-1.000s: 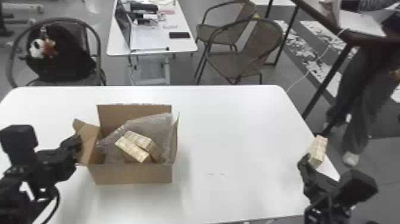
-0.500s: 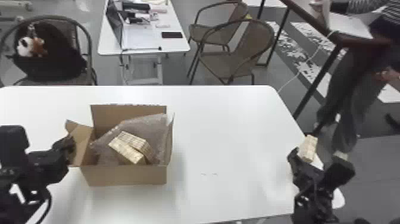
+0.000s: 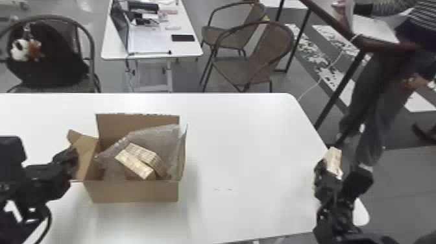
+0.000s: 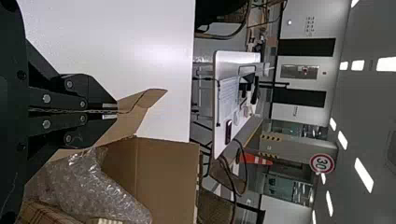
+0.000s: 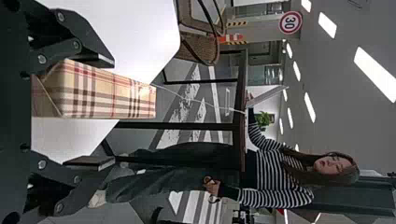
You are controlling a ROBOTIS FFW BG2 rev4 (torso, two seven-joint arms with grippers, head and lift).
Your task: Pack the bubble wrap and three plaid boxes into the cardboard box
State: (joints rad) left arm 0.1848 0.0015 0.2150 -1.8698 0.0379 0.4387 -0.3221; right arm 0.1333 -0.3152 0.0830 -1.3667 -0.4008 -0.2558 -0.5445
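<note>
Tabletop (image 3: 243, 139) under cardboard box (image 3: 133, 191), woven chairs (image 3: 272, 42) beyond, grey floor (image 3: 405, 181)

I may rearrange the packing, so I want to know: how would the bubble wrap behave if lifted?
The bubble wrap would probably be floppy, since it lies creased and bunched in the cardboard box. It is likely light for its size, being see-through film. Pulling it up might tip the two plaid boxes that appear to rest on it.

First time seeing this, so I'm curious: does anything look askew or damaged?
Slightly askew: in the open brown cardboard box, two tan plaid boxes lie slantwise with crumpled clear bubble wrap, not square to its walls. No spill or damage stands out.
</note>
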